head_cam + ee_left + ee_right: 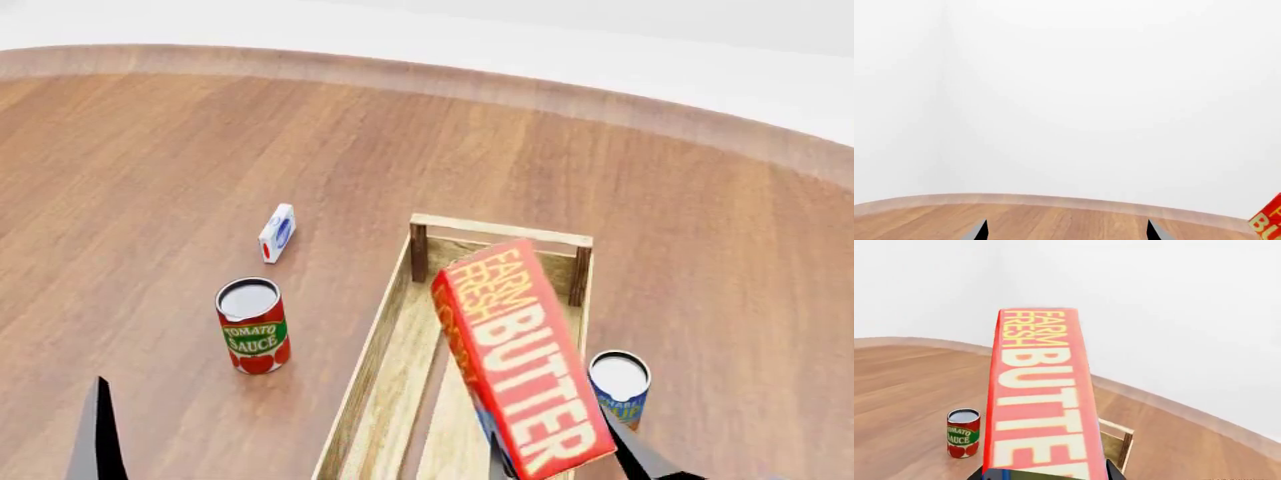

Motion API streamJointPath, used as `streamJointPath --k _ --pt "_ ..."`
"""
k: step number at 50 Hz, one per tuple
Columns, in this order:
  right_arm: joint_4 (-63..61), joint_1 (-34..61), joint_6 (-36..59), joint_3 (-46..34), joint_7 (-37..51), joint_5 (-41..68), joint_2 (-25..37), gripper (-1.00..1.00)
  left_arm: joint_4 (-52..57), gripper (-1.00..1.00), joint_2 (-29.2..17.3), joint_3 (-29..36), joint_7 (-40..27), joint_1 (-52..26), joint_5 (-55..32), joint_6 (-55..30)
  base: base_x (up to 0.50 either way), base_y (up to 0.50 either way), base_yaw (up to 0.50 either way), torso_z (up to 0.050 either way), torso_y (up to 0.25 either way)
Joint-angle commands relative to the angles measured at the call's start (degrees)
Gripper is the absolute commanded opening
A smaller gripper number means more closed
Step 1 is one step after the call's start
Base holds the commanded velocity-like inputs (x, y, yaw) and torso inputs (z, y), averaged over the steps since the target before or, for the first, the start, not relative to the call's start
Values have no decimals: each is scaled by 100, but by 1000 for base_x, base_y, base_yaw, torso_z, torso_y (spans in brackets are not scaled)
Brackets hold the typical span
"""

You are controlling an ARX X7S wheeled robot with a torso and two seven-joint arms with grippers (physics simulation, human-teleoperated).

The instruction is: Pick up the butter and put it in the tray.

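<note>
The flat red-orange butter carton with the yellow and white "FARM FRESH BUTTER" lettering [518, 355] is up in the air over the long light-wood slatted tray [387, 350], pinched at its near end by the right gripper [567, 462], so it's basically carried already and just needs lowering. Its long axis runs near-to-far, roughly in line with the tray, with the far end tipped upward and leaning a bit left. I'd guess it's a light, stiff box with slick printed faces, so holding it by one short end probably lets it sag or twist; a grip nearer the middle would be steadier. The left gripper [1066, 232] sits low at the near left with fingers spread, holding nothing. Left of the tray stands a red tomato sauce can [252, 326], a small white-blue-red carton [276, 232] farther back, and a blue-labelled can [619, 385] just right of the tray.
</note>
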Motion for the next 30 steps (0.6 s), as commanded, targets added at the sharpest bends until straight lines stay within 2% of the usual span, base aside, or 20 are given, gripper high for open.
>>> streamJointPath --k 1,8,30 --pt "203 753 426 43 109 -99 -472 -100 46 100 -22 -2 -37 3 -19 -34 0 0 0 0 0" --pt "554 1349 1001 -15 289 153 -837 -100 92 100 -35 8 -62 5 -31 -71 0 0 0 0 0" --pt "2193 2634 1569 -404 486 147 -2331 -100 -18 100 -51 14 -56 -5 -67 24 0 0 0 1 1"
